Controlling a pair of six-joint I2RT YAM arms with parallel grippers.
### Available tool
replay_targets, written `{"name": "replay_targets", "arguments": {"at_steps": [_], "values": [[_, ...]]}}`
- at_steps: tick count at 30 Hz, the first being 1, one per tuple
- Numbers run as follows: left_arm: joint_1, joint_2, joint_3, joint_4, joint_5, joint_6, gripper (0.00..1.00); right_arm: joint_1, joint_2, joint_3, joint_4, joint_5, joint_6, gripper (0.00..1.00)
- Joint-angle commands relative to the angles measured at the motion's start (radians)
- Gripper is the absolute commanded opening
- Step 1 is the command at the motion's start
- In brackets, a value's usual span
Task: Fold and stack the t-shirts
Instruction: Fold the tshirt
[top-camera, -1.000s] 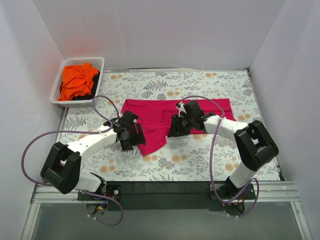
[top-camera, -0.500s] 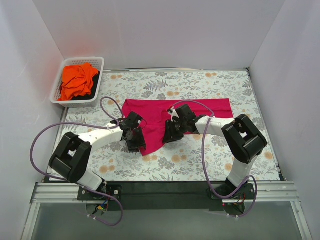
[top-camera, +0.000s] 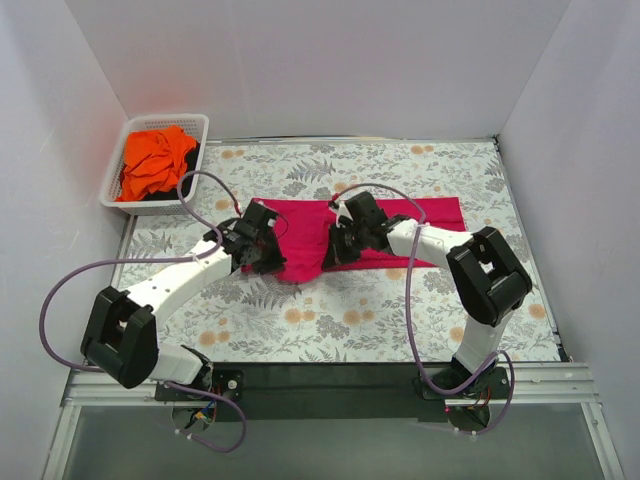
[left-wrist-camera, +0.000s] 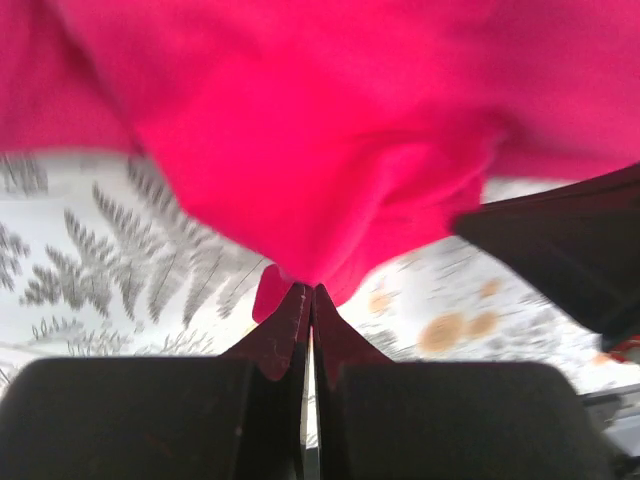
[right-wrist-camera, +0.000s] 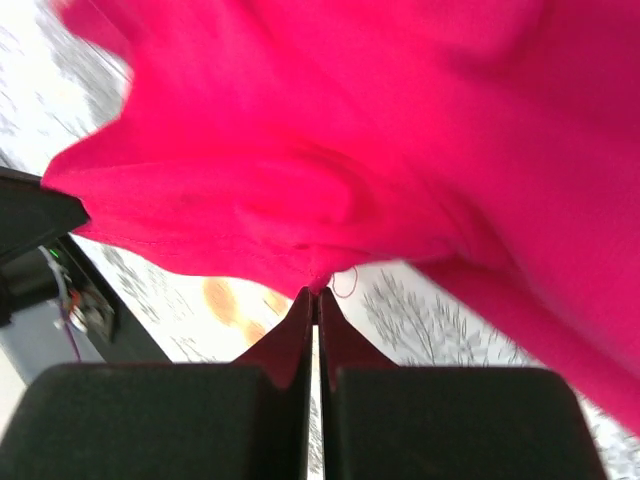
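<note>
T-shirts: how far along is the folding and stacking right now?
Done: nothing is stacked yet. In hand: the left claw and right claw are each shut on the pink shirt at its near edge, mid-fold on the table. Left: finish that fold, then do the orange shirt, crumpled in the basket.

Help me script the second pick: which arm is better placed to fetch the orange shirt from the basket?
Left, likely. The basket sits at the far-left corner, nearer the left end effector than the right end effector. Both are shut on the pink shirt, so release comes first.
</note>
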Motion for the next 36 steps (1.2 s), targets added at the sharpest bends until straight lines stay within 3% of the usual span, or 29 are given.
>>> {"name": "replay_targets", "arguments": {"at_steps": [1, 11, 17, 23, 25, 30, 32, 35, 36], "values": [[0.047, 0.002, 0.15, 0.02, -0.08, 0.056, 0.0, -0.035, -0.044, 0.154, -0.052, 0.03, -0.04, 0.01], [0.148, 0.238, 0.388, 0.157, -0.06, 0.202, 0.0, -0.133, 0.12, 0.44, -0.096, -0.037, -0.031, 0.01], [0.166, 0.367, 0.485, 0.215, -0.061, 0.271, 0.0, -0.157, 0.212, 0.483, -0.096, -0.06, -0.005, 0.02], [0.174, 0.416, 0.491, 0.236, -0.08, 0.271, 0.01, -0.174, 0.24, 0.455, -0.096, -0.022, -0.012, 0.17], [0.175, 0.43, 0.491, 0.256, -0.084, 0.271, 0.03, -0.18, 0.22, 0.434, -0.097, 0.007, -0.02, 0.27], [0.179, 0.51, 0.531, 0.298, -0.086, 0.277, 0.09, -0.226, 0.093, 0.348, -0.126, 0.154, -0.09, 0.47], [0.179, 0.543, 0.551, 0.302, -0.087, 0.28, 0.1, -0.252, 0.023, 0.287, -0.166, 0.218, -0.118, 0.5], [0.183, 0.563, 0.584, 0.318, -0.1, 0.286, 0.18, -0.321, -0.084, 0.184, -0.2, 0.295, -0.173, 0.53], [0.188, 0.564, 0.6, 0.319, -0.1, 0.286, 0.28, -0.363, -0.109, 0.158, -0.215, 0.305, -0.19, 0.54]]}}
